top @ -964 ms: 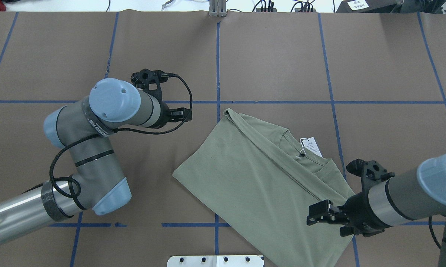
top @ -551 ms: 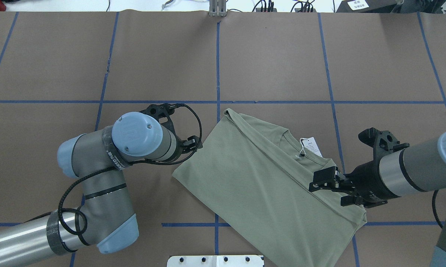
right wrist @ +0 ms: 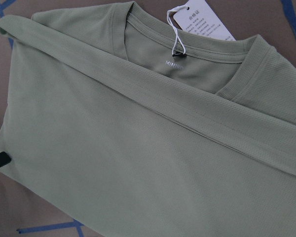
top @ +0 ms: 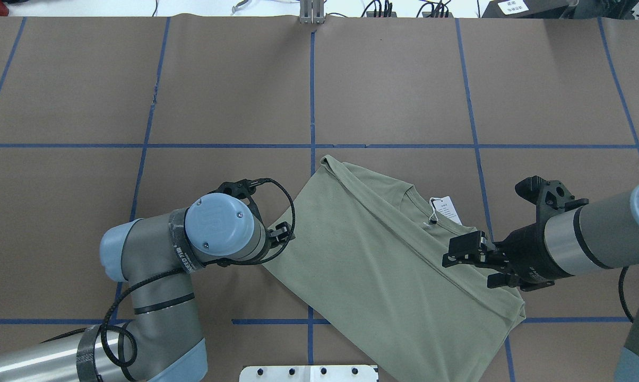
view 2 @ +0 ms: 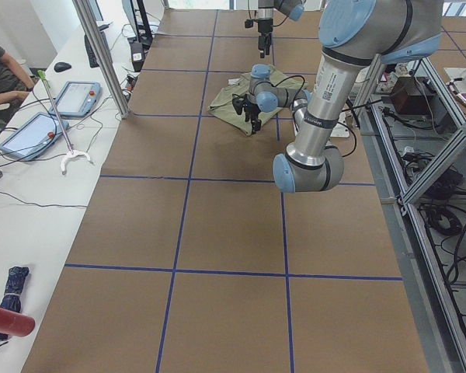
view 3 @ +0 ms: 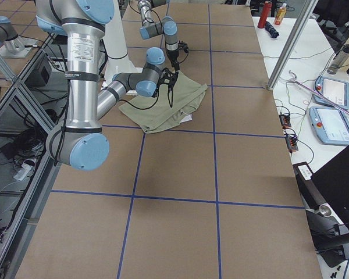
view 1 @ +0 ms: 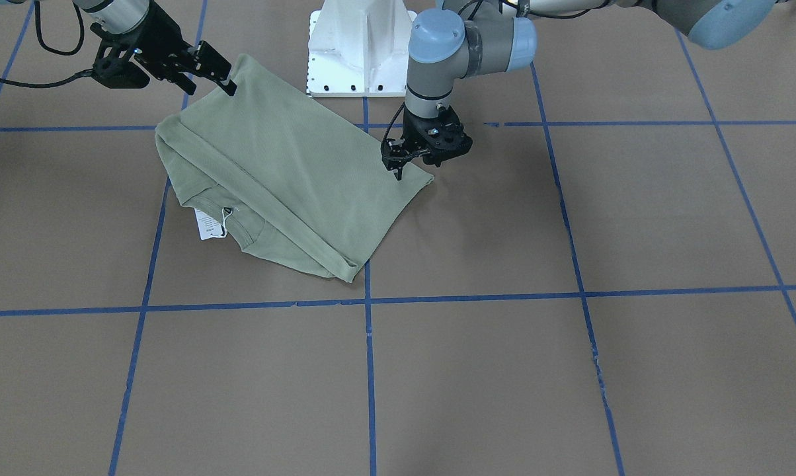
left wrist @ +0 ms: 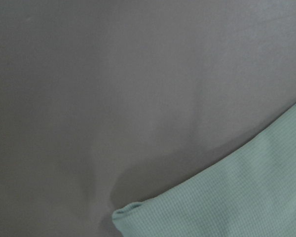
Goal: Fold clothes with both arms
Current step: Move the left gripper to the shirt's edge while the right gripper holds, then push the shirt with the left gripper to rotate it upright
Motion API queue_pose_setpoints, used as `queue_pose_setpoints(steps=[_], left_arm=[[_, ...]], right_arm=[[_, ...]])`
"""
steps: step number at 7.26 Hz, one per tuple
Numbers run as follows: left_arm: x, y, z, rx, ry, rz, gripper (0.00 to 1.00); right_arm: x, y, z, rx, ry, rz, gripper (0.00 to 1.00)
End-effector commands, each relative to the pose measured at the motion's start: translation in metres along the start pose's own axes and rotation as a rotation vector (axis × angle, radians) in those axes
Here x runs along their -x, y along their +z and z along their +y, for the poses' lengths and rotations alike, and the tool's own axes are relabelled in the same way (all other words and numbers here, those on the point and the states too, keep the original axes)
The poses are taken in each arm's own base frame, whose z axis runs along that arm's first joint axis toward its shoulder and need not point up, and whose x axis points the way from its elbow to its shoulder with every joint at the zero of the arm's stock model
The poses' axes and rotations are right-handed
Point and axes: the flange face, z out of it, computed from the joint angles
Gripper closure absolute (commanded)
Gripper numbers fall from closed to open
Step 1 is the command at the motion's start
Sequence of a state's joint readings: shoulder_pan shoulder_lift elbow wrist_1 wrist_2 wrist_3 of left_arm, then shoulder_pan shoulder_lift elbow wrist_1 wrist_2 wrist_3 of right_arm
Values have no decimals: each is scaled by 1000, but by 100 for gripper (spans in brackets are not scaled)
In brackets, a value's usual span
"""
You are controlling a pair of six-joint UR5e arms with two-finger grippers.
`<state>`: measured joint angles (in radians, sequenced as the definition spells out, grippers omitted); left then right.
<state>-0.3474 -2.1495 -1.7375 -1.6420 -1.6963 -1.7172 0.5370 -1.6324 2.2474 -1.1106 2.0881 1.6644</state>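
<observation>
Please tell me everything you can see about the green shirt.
The shirt is sage-green knit with a round collar and a small tonal print below it. It lies flat on the brown table, askew to the blue lines, folded into a long rectangle, one folded edge crossing below the collar. A white paper tag is tied on a string at the neck. The left gripper points down at one corner; the right gripper is over the shoulder edge. I cannot tell whether either touches it.

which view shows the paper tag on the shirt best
Right wrist-mounted view: the white paper tag is large, print and string clear at the shirt collar. Overhead and front-facing show a small white patch; side views barely, if at all; left wrist not at all.
</observation>
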Motion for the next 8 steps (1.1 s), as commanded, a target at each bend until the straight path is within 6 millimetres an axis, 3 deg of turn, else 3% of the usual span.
queue_pose_setpoints(steps=[1,6,7,8], left_arm=[[0,5,0,-10,-17,-7,16],[1,6,0,-9,-22,-9,50],[1,6,0,-9,-20,-9,65],[0,5,0,-7,-20,-9,86]], right_arm=[[0,0,0,0,0,0,0],[-1,1,-1,-2,2,2,0],[-1,1,-1,-2,2,2,0],[-1,1,-1,-2,2,2,0]])
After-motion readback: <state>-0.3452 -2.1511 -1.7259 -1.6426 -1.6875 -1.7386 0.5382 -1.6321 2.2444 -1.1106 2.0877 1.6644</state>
